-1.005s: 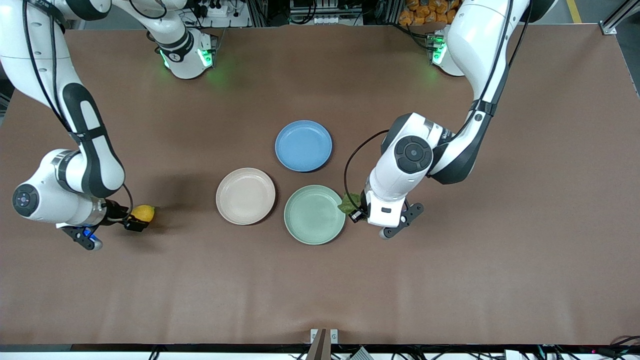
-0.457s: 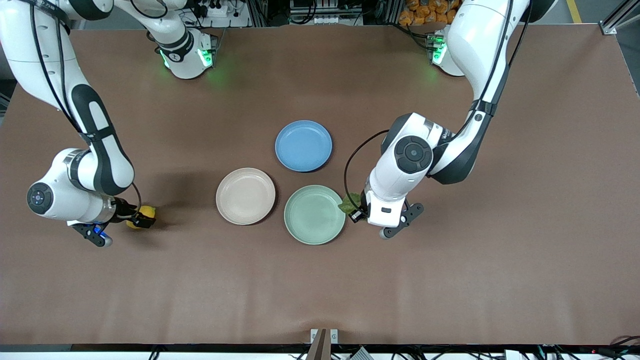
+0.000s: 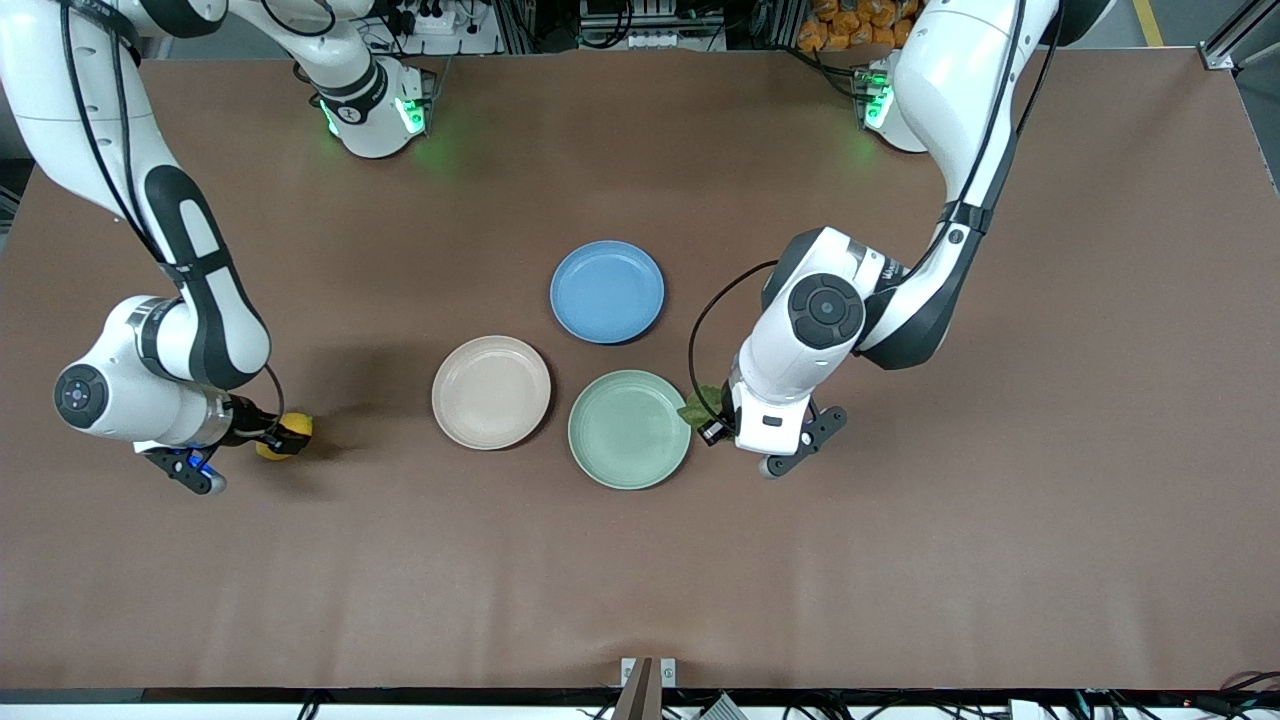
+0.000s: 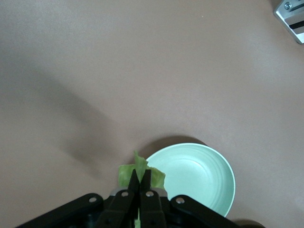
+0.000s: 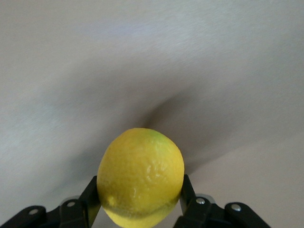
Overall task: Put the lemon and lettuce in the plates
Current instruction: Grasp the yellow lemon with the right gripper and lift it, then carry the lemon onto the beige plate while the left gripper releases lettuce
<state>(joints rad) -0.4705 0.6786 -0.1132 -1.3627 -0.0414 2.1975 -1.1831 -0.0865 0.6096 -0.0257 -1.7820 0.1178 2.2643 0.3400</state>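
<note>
We list one brown table [image 3: 900,560] carrying three plates near its centre, well clear of every edge: a blue plate [image 3: 607,291] nearest the robot-side edge, a beige plate [image 3: 491,391] nearer the camera-side edge and toward the right arm's end, and a green plate [image 3: 629,428] just beside the beige one, toward the left arm's end and slightly nearer the camera; all three lie bare. We find the lemon [image 3: 285,436] low over the table toward the right arm's end, well apart from the beige plate and about level with it; the right gripper [image 3: 272,437] has its two fingers clamped on the lemon's sides, and in the right wrist view the lemon [image 5: 141,176] fills the gap between the black fingers [image 5: 90,197], its greenish tip turned up. We find the lettuce [image 3: 697,407] at the green plate's rim on the side toward the left arm's end, partly covered by the arm; the left gripper [image 3: 714,430] is over that same rim. In the left wrist view the left gripper [image 4: 140,183] has its fingertips pressed together on the lettuce [image 4: 141,170], which sticks out past them as a ruffled leaf, with the green plate [image 4: 209,166] just beside it
</note>
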